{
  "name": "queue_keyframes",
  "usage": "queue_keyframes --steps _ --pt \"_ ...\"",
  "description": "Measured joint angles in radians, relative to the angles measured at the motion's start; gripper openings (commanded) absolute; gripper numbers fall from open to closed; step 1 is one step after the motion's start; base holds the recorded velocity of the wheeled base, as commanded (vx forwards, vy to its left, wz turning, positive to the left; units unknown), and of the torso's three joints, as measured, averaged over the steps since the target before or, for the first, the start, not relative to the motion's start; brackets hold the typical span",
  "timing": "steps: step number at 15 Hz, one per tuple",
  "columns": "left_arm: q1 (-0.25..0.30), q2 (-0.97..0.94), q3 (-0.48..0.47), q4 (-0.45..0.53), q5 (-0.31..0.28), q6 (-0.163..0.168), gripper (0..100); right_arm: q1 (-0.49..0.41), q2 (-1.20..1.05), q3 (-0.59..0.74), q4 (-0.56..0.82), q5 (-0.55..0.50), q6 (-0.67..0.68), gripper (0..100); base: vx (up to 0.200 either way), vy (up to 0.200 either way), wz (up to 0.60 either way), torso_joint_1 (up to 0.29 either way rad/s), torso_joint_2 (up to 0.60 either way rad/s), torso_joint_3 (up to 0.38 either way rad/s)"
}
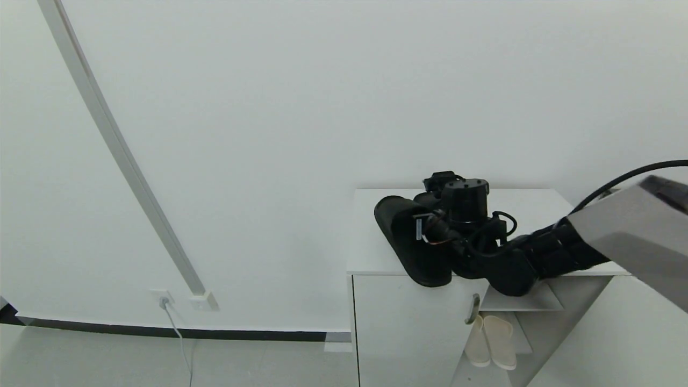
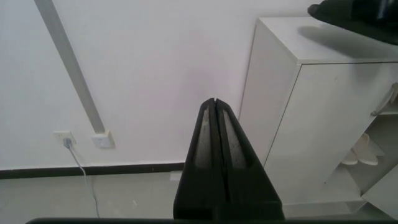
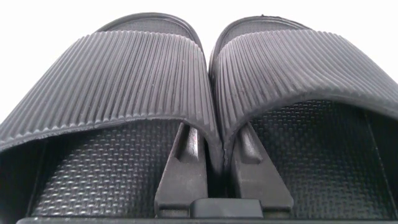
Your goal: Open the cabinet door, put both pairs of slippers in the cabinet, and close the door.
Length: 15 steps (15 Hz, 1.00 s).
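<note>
A pair of black slippers (image 1: 414,247) is held side by side above the white cabinet (image 1: 371,242), tilted up off its top. My right gripper (image 1: 427,228) sits at their straps. In the right wrist view one finger (image 3: 183,168) lies under each ribbed strap (image 3: 124,81), and my right gripper (image 3: 214,132) is shut on the two inner strap edges. A cream pair of slippers (image 1: 490,341) stands inside the cabinet on the bottom shelf, where the right door (image 1: 596,333) is swung open. My left gripper (image 2: 214,124) hangs shut and empty, left of the cabinet (image 2: 323,124).
The cabinet's left door (image 1: 408,333) is closed, with a metal handle (image 1: 473,309). A shelf (image 1: 529,303) sits above the cream pair. On the wall to the left are a slanted cable duct (image 1: 123,156) and a socket (image 1: 163,298) with a cord down to the floor.
</note>
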Motion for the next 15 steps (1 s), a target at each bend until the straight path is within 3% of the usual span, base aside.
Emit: queue_keyframes --steps 6,10,15 --pt "0.000 0.000 0.000 0.000 -0.001 -0.001 0 0.147 -0.396 0.479 -0.044 0.130 0.025 0 0.000 0.000 0.00 0.000 0.00 0.000" --pt "0.000 0.000 0.000 0.000 -0.002 -0.001 0 0.190 -0.489 0.550 -0.040 0.148 0.041 0 0.000 0.000 0.00 0.000 0.00 0.000" --pt "0.000 0.000 0.000 0.000 -0.002 0.000 0 0.194 -0.498 0.563 -0.038 0.144 0.038 0 -0.200 0.000 0.00 0.004 0.00 0.002"
